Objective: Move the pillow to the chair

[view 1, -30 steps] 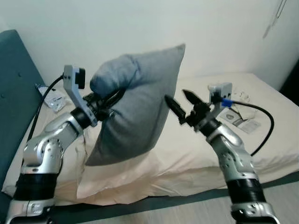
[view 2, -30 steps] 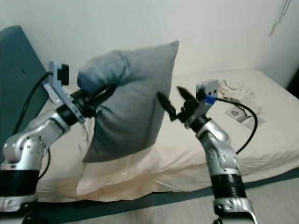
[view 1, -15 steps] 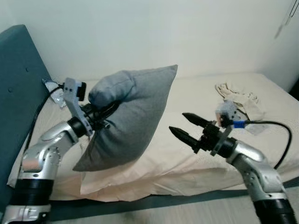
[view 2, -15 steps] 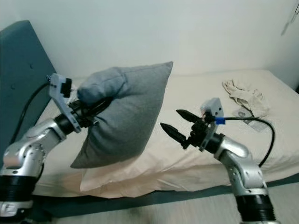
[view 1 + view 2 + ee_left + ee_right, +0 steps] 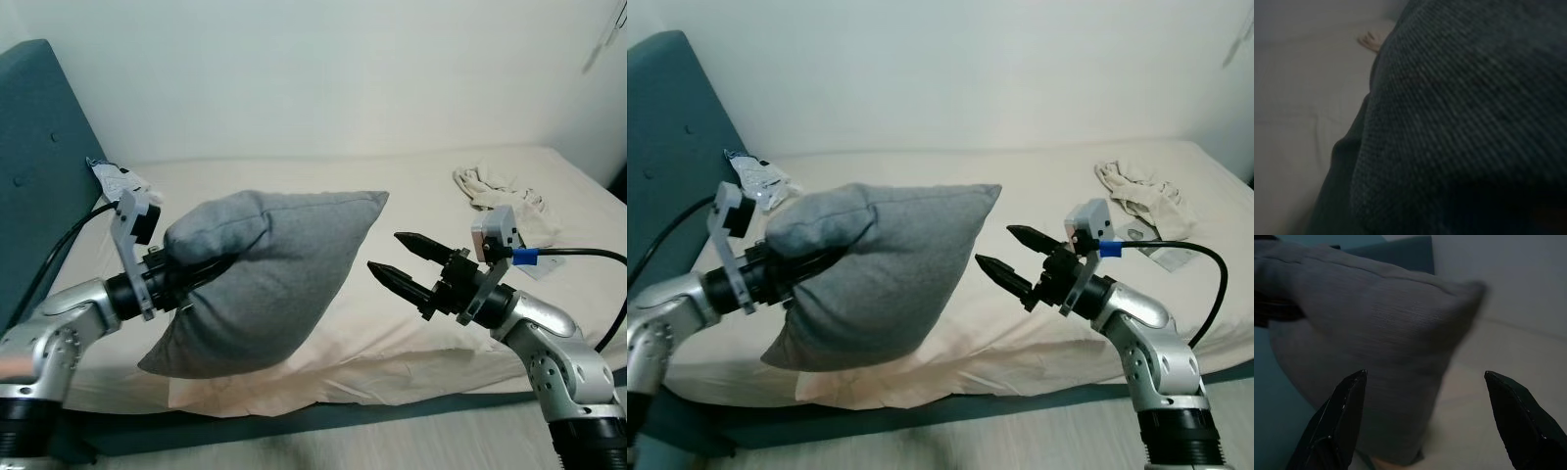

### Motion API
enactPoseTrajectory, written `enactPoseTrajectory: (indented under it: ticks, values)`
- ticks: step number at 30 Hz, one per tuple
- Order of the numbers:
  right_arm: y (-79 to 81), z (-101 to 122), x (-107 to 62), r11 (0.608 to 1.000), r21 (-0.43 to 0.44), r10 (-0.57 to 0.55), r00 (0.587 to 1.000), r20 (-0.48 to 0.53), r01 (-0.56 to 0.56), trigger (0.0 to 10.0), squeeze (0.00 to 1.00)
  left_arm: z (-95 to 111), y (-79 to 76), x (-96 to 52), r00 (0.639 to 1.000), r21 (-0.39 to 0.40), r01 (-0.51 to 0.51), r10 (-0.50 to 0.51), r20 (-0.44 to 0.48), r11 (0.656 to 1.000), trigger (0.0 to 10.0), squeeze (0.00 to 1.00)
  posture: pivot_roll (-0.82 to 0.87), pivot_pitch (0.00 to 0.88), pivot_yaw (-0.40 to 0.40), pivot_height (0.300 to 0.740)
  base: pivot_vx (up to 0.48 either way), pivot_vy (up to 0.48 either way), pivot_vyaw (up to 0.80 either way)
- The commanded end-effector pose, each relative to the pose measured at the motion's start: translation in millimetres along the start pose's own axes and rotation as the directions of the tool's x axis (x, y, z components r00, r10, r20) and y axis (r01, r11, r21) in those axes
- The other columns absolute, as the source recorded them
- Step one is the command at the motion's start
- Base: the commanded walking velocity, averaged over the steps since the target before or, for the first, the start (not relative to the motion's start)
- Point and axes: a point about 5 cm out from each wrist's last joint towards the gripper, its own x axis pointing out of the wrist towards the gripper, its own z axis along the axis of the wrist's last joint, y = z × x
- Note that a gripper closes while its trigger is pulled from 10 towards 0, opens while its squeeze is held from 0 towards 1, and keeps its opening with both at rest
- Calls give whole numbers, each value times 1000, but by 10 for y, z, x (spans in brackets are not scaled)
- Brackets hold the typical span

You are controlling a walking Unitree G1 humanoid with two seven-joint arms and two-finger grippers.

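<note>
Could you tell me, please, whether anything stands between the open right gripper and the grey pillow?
Nothing visible does. The right gripper, fingers spread, points at the pillow across a bare gap above the bed. The left gripper holds the pillow's other end, clear of that path.

Two silver jointed arms with black ribbed cuffs near the base; each wrist bears a pale grey camera block, fed by a black cable. The right gripper has long, tapering black fingers and a blue tag
</note>
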Motion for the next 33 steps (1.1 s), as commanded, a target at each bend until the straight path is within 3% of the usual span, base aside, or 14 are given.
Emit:
enactPoseTrajectory:
  ticks: [1,4,5,7,11,16,18,20,25,27,30,33]
  values:
    - [28,-2,-5,1000,8,19,1000,-9,-19,10000,1000,40,8,-97,1000,4,12,-12,-11,1000,10000,0,5,77,2,740,0,0,0]
    - [54,-21,-18,999,13,40,999,-27,-39,10000,1000,137,55,-219,1000,-12,1,-1,27,1000,10000,0,5,76,2,740,0,0,0]
    - [76,-50,-24,998,15,56,997,-44,-55,10000,1000,239,95,-312,997,-17,-6,7,77,1000,10000,0,7,75,0,740,0,0,0]
    - [76,-50,-24,998,15,56,997,-44,-55,10000,1000,239,95,-312,997,-17,-6,7,77,1000,10000,0,7,75,0,740,0,0,0]
    - [87,-90,-30,998,2,63,996,-66,-63,10000,1000,379,153,-447,987,-21,-20,23,159,1000,10000,0,9,74,-1,740,0,0,0]
    - [-2,-163,-16,994,-105,-3,993,-116,-10,10000,1000,577,111,-438,953,-52,32,-15,301,998,10000,0,10,72,-2,740,0,0,0]
    - [-2,-163,-16,994,-105,-3,993,-116,-10,10000,1000,577,111,-438,953,-52,32,-15,301,998,10000,0,10,72,-2,740,0,0,0]
    - [-43,-183,11,996,-90,-25,995,-92,16,10000,1000,665,46,-390,929,-59,96,-68,364,994,10000,0,7,67,0,740,0,0,0]
    - [-108,-214,42,997,-67,-53,996,-72,48,10000,1000,661,-74,-285,925,-53,167,-138,353,985,10000,0,10,64,-1,740,0,0,0]
    - [-163,-205,59,996,-57,-71,996,-56,68,10000,1000,526,-218,-155,939,-54,233,-210,271,971,10000,0,11,61,-4,740,0,0,0]
    - [-171,-170,81,997,-58,-60,997,-42,57,10000,1000,412,-341,-81,938,-65,291,-272,213,954,10000,0,10,60,-7,740,0,0,0]
    - [-150,-163,90,997,-70,-19,998,-59,14,10000,1000,353,-452,-30,925,-87,346,-324,199,934,10000,0,8,61,-8,740,0,0,0]
